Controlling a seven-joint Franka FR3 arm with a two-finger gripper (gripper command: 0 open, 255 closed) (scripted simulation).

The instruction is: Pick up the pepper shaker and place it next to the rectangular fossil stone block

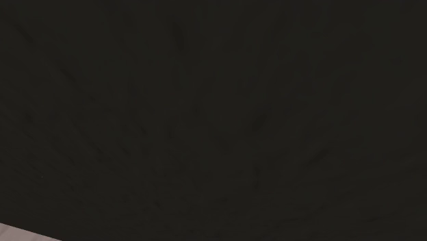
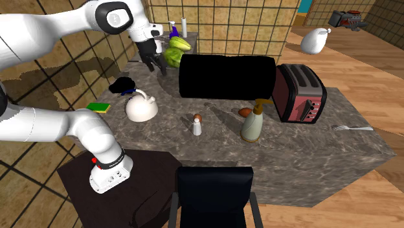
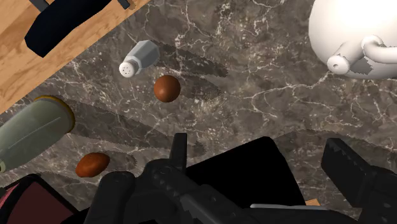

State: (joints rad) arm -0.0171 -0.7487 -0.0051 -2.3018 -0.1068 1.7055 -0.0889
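The end effector [image 2: 155, 63] hangs wide open over the bench's [image 2: 311, 171] far side, beside a black block [image 2: 226, 76], possibly the fossil stone. The grey pepper shaker [image 2: 197, 127] stands nearer, well apart.

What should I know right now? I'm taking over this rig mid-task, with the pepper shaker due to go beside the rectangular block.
Gripper: open, empty, hovering over the counter by the end of the black rectangular block.
Pepper shaker: upright on the marble counter, beside a small brown ball, between the white kettle and the bottle, apart from the block.
Done: nothing; the shaker is not yet grasped.
Left: reach it, grasp, lift, set it down next to the block.
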